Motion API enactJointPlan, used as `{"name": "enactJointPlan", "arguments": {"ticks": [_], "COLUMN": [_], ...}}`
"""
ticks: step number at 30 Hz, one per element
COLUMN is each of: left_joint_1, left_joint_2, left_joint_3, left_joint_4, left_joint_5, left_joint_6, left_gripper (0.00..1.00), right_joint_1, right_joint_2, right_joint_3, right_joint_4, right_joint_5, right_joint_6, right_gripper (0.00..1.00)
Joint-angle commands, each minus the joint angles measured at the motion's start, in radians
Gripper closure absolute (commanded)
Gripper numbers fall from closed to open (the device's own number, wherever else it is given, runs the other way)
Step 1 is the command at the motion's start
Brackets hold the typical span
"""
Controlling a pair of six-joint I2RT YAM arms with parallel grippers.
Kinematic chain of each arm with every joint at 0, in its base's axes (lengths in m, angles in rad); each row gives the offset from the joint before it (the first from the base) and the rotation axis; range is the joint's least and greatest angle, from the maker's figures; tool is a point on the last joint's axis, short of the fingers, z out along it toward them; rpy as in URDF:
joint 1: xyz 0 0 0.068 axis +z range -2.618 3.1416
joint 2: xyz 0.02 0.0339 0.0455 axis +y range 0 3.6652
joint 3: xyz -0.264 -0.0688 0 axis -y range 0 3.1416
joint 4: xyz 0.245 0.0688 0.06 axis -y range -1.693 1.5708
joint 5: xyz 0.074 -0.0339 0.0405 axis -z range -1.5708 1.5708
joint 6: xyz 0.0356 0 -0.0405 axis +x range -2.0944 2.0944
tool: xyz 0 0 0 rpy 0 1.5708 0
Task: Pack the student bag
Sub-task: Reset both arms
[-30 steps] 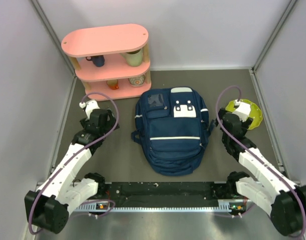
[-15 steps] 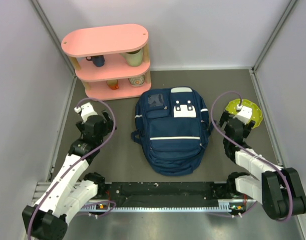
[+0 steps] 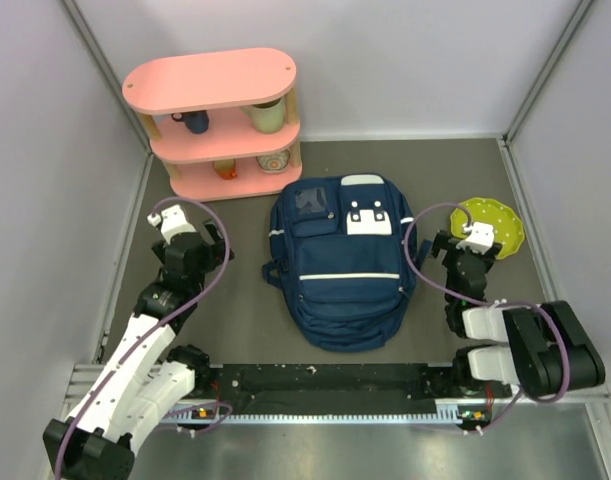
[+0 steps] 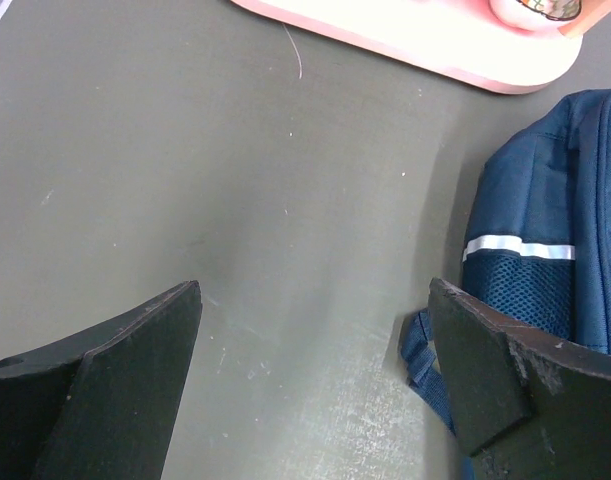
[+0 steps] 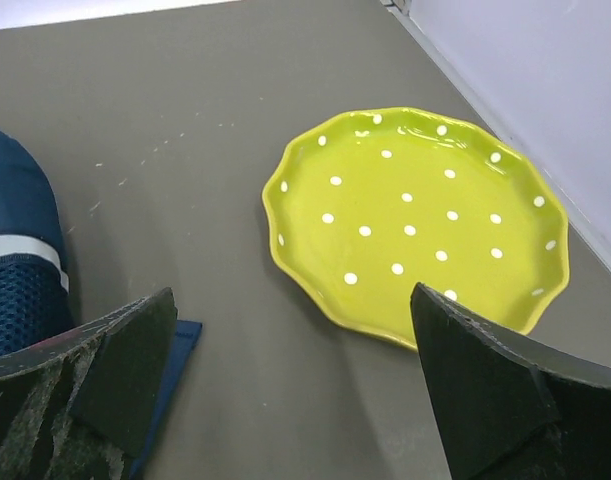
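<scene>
Student bag [image 3: 343, 270], navy with white patches and stripe, left hand [image 4: 313, 290] wide, right hand [image 5: 293, 295] wide

Lab test cell: pale walls [image 3: 415, 60] box in a grey tabletop [image 3: 245, 230].

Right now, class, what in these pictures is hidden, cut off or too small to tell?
- Top view: fabric hides the inside of the student bag.
- Top view: items inside the pink shelf are too small to name.
- Top view: the right arm covers part of the green plate.
- Left wrist: the frame edge cuts off the bag.
</scene>
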Motion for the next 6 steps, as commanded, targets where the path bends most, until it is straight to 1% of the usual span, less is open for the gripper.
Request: {"name": "enactJointPlan", "arguments": {"ticks": [1, 2, 3, 4, 5, 6], "left_joint_1": [0.002, 0.002, 0.002, 0.001, 0.001, -0.001], "left_joint_2": [-0.012, -0.012, -0.012, -0.012, -0.013, -0.012], "left_joint_3": [-0.009, -0.014, -0.017, -0.02, -0.018, -0.017], "left_joint_4": [0.057, 0.061, 0.084, 0.087, 0.092, 0.095], "left_joint_5": [-0.002, 0.004, 0.004, -0.002, -0.021, -0.033], "left_joint_6": [0.011, 0.017, 0.022, 0.016, 0.013, 0.011], "left_gripper": [0.01, 0.01, 0.01, 0.01, 0.01, 0.01], "right_joint_1": [-0.017, -0.017, -0.017, -0.024, -0.024, -0.026], "right_joint_2": [0.152, 0.182, 0.15, 0.115, 0.145, 0.154], "right_joint_3": [0.008, 0.01, 0.018, 0.045, 0.051, 0.05], "right_joint_4": [0.239, 0.305, 0.205, 0.141, 0.204, 0.204], "right_joint_5": [-0.099, -0.075, -0.061, -0.066, -0.056, -0.053], "right_joint_6": [-0.033, -0.083, -0.055, -0.045, -0.047, -0.051], "right_gripper": [0.01, 0.01, 0.01, 0.01, 0.01, 0.01]}}
